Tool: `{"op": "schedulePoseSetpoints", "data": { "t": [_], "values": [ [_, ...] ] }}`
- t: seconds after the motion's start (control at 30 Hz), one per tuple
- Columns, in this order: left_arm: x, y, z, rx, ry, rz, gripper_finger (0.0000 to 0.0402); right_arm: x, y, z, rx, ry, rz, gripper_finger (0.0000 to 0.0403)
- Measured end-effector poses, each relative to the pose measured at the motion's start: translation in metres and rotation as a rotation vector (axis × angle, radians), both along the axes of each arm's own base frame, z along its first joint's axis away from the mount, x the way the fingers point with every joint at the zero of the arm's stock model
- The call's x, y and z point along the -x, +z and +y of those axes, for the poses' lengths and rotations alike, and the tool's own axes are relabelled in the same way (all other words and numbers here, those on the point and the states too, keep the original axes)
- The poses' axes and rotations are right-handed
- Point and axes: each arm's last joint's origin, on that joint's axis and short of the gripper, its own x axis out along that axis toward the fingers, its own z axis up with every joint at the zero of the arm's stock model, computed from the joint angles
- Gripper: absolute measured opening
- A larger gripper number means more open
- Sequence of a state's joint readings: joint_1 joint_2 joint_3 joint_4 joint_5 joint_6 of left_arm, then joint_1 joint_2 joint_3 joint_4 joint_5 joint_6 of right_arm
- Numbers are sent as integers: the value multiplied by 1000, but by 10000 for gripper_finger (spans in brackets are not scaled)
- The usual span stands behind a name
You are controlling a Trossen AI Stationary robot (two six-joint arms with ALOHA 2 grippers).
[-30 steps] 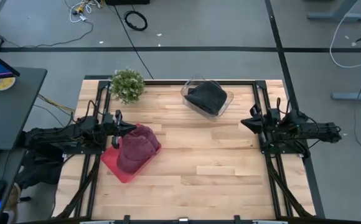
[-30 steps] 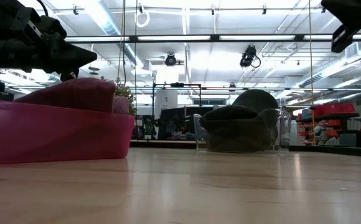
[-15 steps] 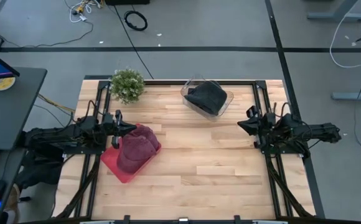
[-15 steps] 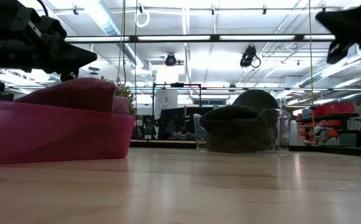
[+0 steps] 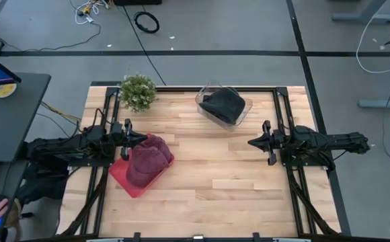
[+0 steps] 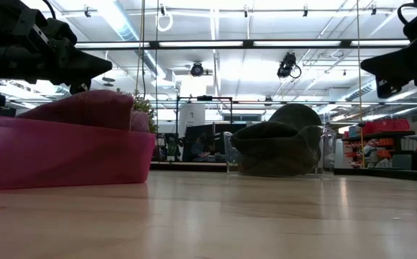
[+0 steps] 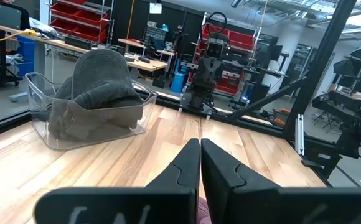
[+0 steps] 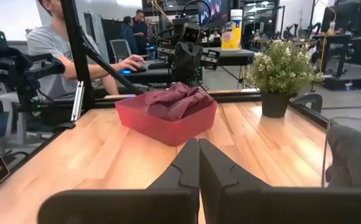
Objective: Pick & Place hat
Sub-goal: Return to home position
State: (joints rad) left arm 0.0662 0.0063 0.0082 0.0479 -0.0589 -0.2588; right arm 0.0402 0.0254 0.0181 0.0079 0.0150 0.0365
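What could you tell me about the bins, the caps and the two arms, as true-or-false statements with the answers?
1. The red cap lies in the red bin. True.
2. The transparent bin is empty. False: a black cap fills it.
3. The left arm holds a cap in its jaws. False: its jaws are shut on nothing, at the red bin's edge.
4. A potted plant stands on the table. True.
5. The right arm reaches over the transparent bin. False: it sits at the table's right side, apart from both bins, jaws shut.

A robotics lab: red parts shelves, workbenches.
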Motion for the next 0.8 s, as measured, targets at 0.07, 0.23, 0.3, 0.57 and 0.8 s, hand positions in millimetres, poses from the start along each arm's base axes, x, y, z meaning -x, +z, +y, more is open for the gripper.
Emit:
{"op": "schedulePoseSetpoints", "data": {
  "t": [0.07,0.23,0.3,0.57,0.8],
  "values": [
    [0,0,0,0,0,0,18,0,0,0,-16,1,5,1],
    [0,0,0,0,0,0,18,0,0,0,-57,1,6,16],
    [0,0,0,0,0,0,18,0,0,0,-58,1,6,23],
    [0,0,0,0,0,0,18,0,0,0,-59,1,6,31],
    [0,0,0,0,0,0,18,0,0,0,-59,1,5,31]
  ]
}}
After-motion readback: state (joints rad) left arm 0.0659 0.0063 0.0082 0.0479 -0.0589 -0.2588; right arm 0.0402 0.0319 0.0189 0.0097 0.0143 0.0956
